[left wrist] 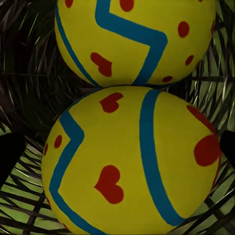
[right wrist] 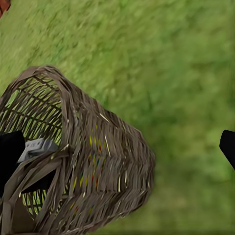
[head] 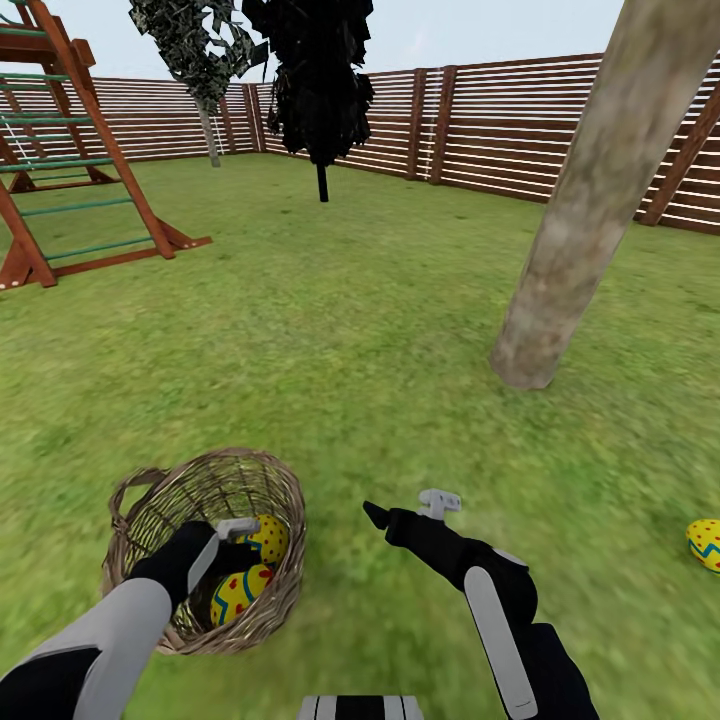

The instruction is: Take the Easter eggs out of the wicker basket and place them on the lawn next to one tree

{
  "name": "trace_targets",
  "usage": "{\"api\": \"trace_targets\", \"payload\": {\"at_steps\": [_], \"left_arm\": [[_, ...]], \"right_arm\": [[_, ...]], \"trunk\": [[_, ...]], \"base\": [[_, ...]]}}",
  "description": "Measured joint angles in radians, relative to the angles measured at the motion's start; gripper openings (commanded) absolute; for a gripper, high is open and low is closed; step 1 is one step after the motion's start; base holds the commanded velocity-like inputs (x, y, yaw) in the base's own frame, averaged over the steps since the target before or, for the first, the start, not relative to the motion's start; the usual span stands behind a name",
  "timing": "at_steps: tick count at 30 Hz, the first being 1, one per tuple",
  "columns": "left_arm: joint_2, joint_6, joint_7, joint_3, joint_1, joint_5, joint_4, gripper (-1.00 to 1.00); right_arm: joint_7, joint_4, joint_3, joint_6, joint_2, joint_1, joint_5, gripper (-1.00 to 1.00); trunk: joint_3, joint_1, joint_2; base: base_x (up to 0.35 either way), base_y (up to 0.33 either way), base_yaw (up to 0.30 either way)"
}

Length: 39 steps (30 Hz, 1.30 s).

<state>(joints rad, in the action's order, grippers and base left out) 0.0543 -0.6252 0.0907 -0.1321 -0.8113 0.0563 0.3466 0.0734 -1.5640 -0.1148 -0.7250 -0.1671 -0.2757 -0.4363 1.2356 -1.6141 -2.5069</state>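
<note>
Both arms reach forward low in the head view. Left gripper is down inside the wicker basket on the lawn, its fingers spread wide to either side of the nearer of two Easter eggs, not touching it. The second egg lies touching the first, deeper in the basket. Right gripper hovers over bare grass just beside the basket, its fingers open and empty. A third egg rests on the lawn at the far right, near the pale trunk of the tree. Behind stand the wooden fence and the play tower.
</note>
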Motion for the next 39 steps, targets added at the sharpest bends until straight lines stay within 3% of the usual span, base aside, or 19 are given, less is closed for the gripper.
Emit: {"api": "trace_targets", "payload": {"at_steps": [12,20,35,39], "left_arm": [[0.004,0.0,0.013,0.002,0.0,-0.001,0.0,1.0],[0.004,0.0,0.088,0.002,0.0,0.003,-0.001,1.0],[0.004,0.0,0.095,0.002,0.0,0.003,0.0,1.0],[0.004,0.0,0.095,0.002,0.0,0.003,0.0,1.0]], "right_arm": [[0.0,0.0,0.0,0.001,0.0,0.0,0.0,1.0],[0.0,0.0,0.0,0.001,0.0,0.0,0.0,1.0],[0.0,0.0,0.0,0.001,0.0,0.0,0.0,1.0],[0.0,0.0,0.0,0.001,0.0,0.0,0.0,1.0]], "trunk": [[0.0,0.0,0.0],[0.012,-0.001,-0.001],[0.012,-0.001,-0.001],[0.027,-0.003,-0.002]], "base": [[0.0,0.0,0.0],[0.0,0.0,0.0],[0.0,0.0,0.0],[0.0,0.0,0.0]]}}
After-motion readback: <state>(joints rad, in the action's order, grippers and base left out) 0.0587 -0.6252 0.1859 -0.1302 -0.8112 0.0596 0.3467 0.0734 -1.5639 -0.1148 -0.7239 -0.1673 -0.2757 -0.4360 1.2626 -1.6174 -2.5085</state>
